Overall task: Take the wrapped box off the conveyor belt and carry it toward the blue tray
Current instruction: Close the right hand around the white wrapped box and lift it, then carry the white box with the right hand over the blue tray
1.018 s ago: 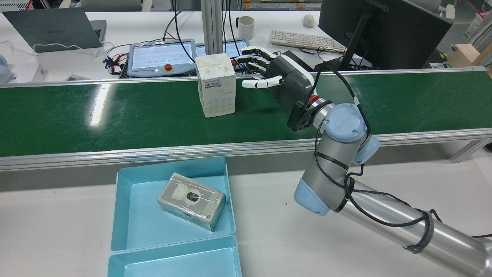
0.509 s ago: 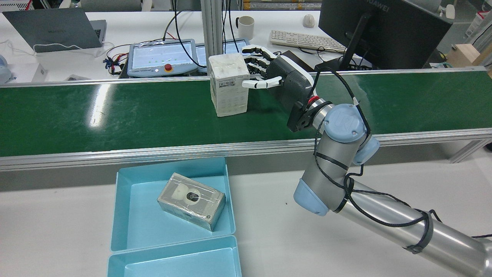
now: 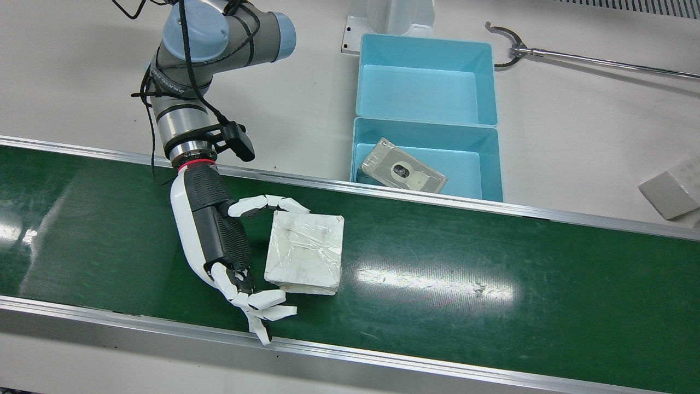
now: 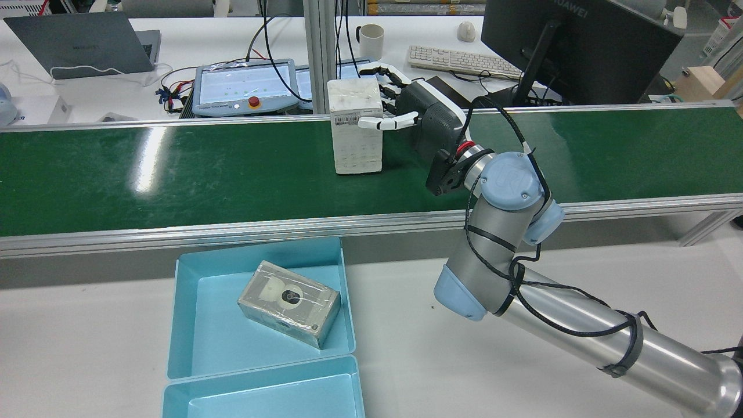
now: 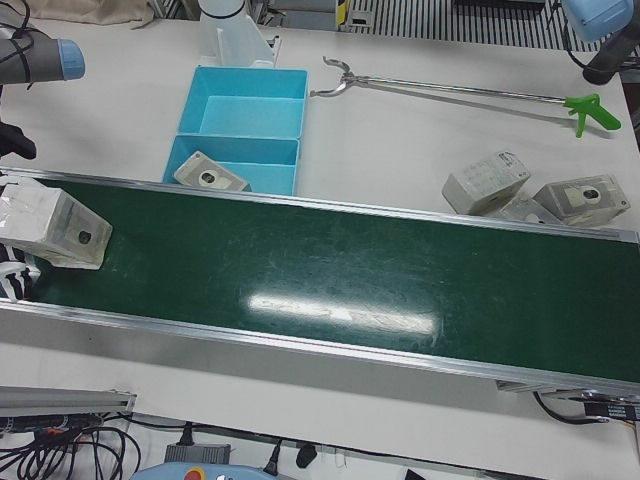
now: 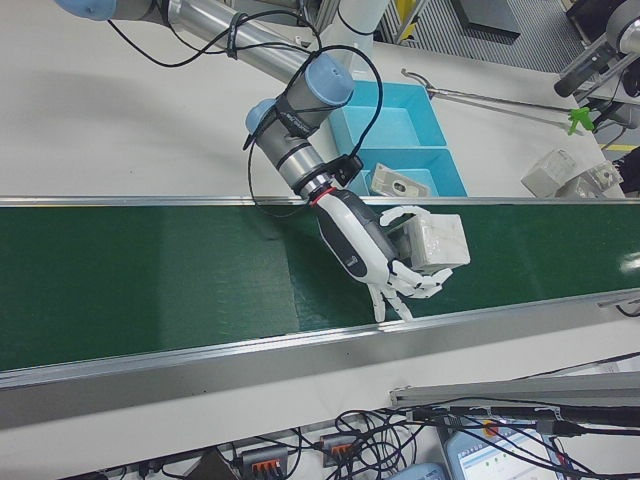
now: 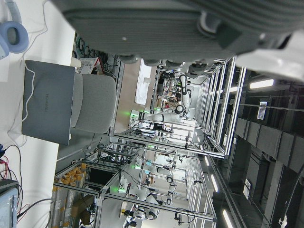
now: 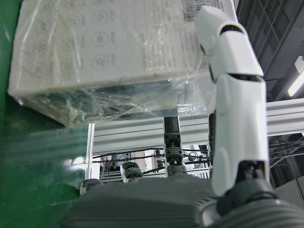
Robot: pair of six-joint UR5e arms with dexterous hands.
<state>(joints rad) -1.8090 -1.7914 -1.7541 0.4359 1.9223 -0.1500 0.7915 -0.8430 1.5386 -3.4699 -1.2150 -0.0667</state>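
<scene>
The green conveyor belt crosses the frame's lower half. Above its far rail, centre-right, sits the blue tray. The wrapped box stands on the belt, left of centre. My right hand cups it, fingers spread along two sides, not clamped.
</scene>
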